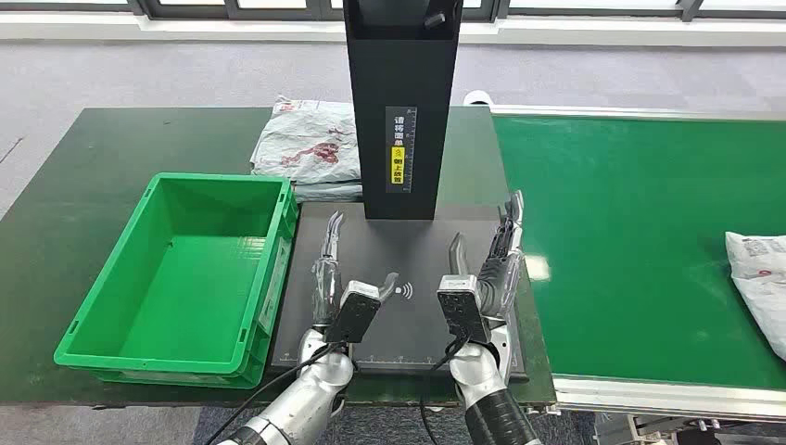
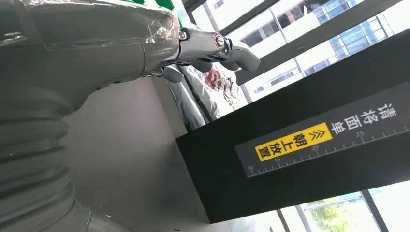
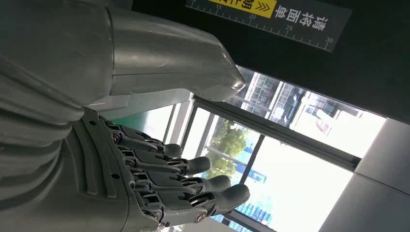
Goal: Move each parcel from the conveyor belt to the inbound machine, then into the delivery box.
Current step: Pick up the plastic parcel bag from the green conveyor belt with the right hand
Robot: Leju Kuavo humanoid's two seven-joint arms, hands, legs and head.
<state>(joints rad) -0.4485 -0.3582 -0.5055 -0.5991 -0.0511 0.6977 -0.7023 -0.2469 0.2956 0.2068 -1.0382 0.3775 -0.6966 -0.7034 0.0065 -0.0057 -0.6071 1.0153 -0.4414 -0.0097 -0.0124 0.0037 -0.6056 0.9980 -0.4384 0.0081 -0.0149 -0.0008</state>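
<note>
Centrally, the dark grey flat platform of the inbound machine [image 1: 408, 278] lies on the dark green table [image 1: 93, 167], with its tall black rectangular scanner column [image 1: 401, 102] rising from the platform's far edge and bearing a yellow-and-white label with a ruler scale [image 1: 399, 150]. Both robot hands sit above the platform's near half, palms facing each other: the left hand [image 1: 335, 283] near the platform's left edge, the right hand [image 1: 482, 278] near its right edge. Each hand holds nothing, with its fingers extended and apart and pointing toward the column; the right wrist view shows the dark fingers [image 3: 193, 166] straight and separate beneath the thick grey thumb [image 3: 174, 67]. A bright green open-topped plastic delivery box [image 1: 181, 269] stands on the table just beside the platform's left edge, and no parcel is visible inside it. A crumpled white and grey plastic parcel bag with red markings [image 1: 306, 144] lies on the table near its far edge, behind the box and just left of the column; it also appears past the fingers in the left wrist view [image 2: 217, 87]. On the right, the green conveyor belt [image 1: 630, 232] runs alongside the table, and a white plastic parcel bag with printed labels [image 1: 762, 278] rests on the belt at its right edge, well apart from both hands.
</note>
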